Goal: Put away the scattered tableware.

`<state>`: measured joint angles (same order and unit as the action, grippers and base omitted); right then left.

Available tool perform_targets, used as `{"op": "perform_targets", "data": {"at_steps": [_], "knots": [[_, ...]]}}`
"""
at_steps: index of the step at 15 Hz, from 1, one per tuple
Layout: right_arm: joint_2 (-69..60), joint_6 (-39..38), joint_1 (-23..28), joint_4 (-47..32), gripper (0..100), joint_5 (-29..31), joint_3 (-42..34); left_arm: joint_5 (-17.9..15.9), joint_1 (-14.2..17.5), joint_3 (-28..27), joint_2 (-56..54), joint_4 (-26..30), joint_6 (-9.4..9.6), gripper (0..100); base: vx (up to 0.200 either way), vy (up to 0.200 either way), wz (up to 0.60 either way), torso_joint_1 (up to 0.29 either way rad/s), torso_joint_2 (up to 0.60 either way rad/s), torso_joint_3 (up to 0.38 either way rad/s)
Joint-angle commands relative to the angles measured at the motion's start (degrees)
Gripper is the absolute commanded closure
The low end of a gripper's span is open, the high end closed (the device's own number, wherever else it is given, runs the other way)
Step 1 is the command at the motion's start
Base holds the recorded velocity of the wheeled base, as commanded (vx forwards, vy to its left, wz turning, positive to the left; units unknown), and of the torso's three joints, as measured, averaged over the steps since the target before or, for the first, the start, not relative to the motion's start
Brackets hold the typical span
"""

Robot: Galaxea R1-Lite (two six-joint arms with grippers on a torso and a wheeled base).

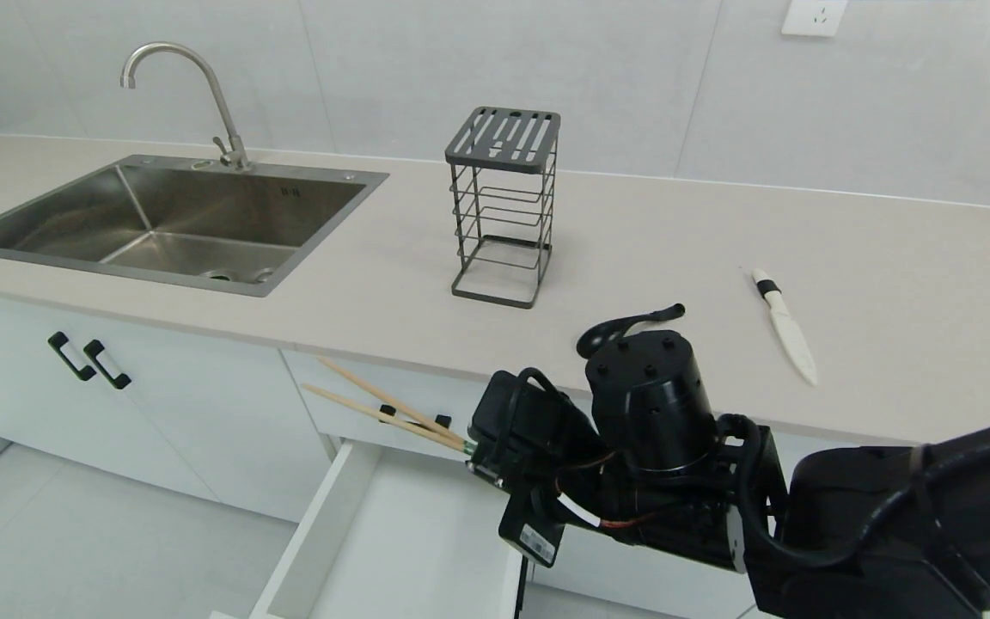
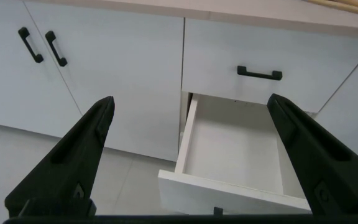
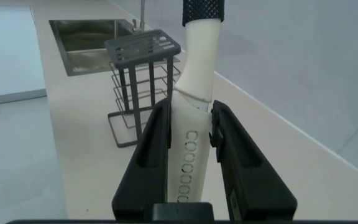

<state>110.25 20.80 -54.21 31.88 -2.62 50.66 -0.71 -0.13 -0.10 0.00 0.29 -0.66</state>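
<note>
my right pincer is closed. in its wrist view the jaws press on the flat sides of a cream tool. a part with a row of small rings sits between them, then a slimmer neck, then a black textured end pointing on past the rack that stands on the surface. the head view says otherwise: a pair of chopsticks juts from that arm's tip, splayed, in the air above the open drawer. i cannot square the two. my left pincer is spread wide with nothing in it and hangs in front of the drawer. a knife lies flat on the surface, well apart from the rack. as i judge it, all of this is light and stiff. the chopsticks are thin, smooth and loose from each other, so a hold at one end lets them scissor, as the splay suggests. pressed side by side nearer the middle, they would sit truer. the tool looks hard and slick, and the low grip leaves a long lever beyond the jaws. the knife lies thin against the surface, so i would take it across the thicker handle by its black band, not by the pointed end.
</note>
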Motion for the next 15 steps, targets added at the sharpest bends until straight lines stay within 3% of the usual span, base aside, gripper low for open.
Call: {"op": "perform_targets", "data": {"at_steps": [1,4,15], "knots": [[0.8,-0.1,-0.4,0.1,100,-1.1,0.8,0.0,0.0,0.0,0.1,0.0,-0.04,0,0.0,0.0,0.0,-0.212,0.43,0.207],[1.9,-0.7,-1.2,0.6,100,-4.1,1.4,0.0,0.0,-0.1,0.1,0.1,-0.04,0,0.0,0.0,0.0,-0.163,0.31,0.147],[5.1,-2.1,-3.4,0.3,100,-3.5,1.2,0.0,0.0,0.0,0.1,0.1,-0.04,0,0.0,0.0,0.0,-0.175,0.34,0.159]]}}
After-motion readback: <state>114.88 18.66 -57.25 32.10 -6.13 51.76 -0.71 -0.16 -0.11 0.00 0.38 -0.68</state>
